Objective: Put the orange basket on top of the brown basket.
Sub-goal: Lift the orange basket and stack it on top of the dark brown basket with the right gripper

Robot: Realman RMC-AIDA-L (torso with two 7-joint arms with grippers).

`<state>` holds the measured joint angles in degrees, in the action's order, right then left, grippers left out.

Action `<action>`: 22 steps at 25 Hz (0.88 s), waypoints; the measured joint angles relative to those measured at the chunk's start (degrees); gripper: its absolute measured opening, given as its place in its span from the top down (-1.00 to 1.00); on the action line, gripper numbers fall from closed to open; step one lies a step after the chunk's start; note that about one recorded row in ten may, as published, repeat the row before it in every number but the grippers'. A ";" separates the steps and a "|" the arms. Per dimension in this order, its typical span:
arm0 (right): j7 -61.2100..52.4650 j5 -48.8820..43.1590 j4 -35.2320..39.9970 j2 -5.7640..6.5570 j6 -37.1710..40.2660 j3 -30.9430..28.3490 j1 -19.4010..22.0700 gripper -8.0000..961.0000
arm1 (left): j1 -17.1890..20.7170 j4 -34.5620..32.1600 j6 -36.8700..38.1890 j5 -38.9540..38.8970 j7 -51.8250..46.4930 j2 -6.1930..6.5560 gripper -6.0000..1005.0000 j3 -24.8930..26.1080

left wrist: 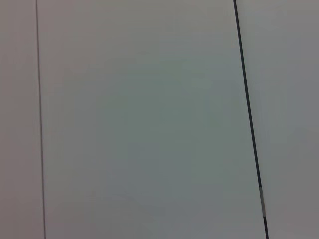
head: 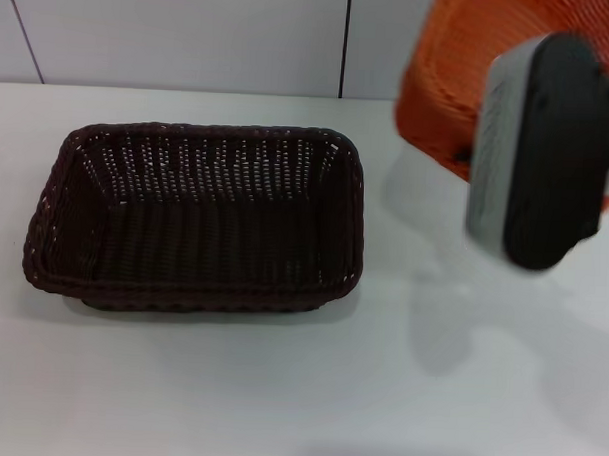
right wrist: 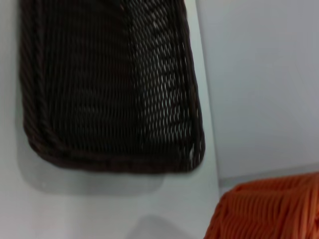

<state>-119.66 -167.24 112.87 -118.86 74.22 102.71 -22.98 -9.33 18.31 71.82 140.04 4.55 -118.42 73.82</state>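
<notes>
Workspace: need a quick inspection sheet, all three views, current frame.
Surface: white table, bare around the baskets.
Job's things: brown basket sits upright on the table, nothing in it. Orange basket is lifted and tilted at the robot's right, apart from the brown one, not yet stacked.
Clutter: nothing seen.
Grippers: right arm's end is up against the orange basket; fingers closed on it. Left gripper not in view.
Cables: nothing seen.
Surroundings: pale panelled wall with dark seams behind the table; left wrist view shows only such panels.

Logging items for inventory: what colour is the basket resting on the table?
Very dark brown, nearly black, woven brown basket; clearest in the head view.
</notes>
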 joint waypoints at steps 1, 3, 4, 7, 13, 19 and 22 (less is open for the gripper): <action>3.20 0.00 -0.08 -0.02 -2.04 1.50 0.06 0.59 | -0.06 -0.26 -0.05 0.01 -0.16 -0.03 -0.56 0.00; 8.60 0.00 -0.25 -0.04 -5.57 4.19 0.14 0.59 | -0.11 -0.49 -0.09 0.02 -0.34 -0.09 -0.56 0.00; 11.79 0.00 -0.38 -0.05 -7.49 5.49 0.18 0.59 | -0.11 -0.55 -0.11 0.01 -0.42 -0.16 -0.56 0.00; 21.64 -0.01 -0.75 -0.05 -11.63 8.41 0.25 0.59 | 0.13 -0.34 -0.14 0.01 -0.76 -0.35 -0.56 -0.01; 41.18 -0.02 -6.53 -0.09 -20.67 12.85 2.04 0.59 | 0.34 -0.46 -0.65 -0.09 -2.81 -0.41 -0.56 -0.09; 46.80 0.02 -11.41 0.53 -25.45 13.65 1.70 0.59 | 0.52 0.08 -2.25 -0.62 -2.92 -0.45 -0.56 -0.09; 46.61 0.15 -13.38 1.27 -26.22 13.52 0.36 0.60 | 0.53 0.11 -2.31 -0.67 -2.93 -0.52 -0.56 -0.09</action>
<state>-73.05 -167.09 99.49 -117.59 48.00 116.23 -22.62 -8.80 18.43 69.51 139.37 1.63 -118.94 73.73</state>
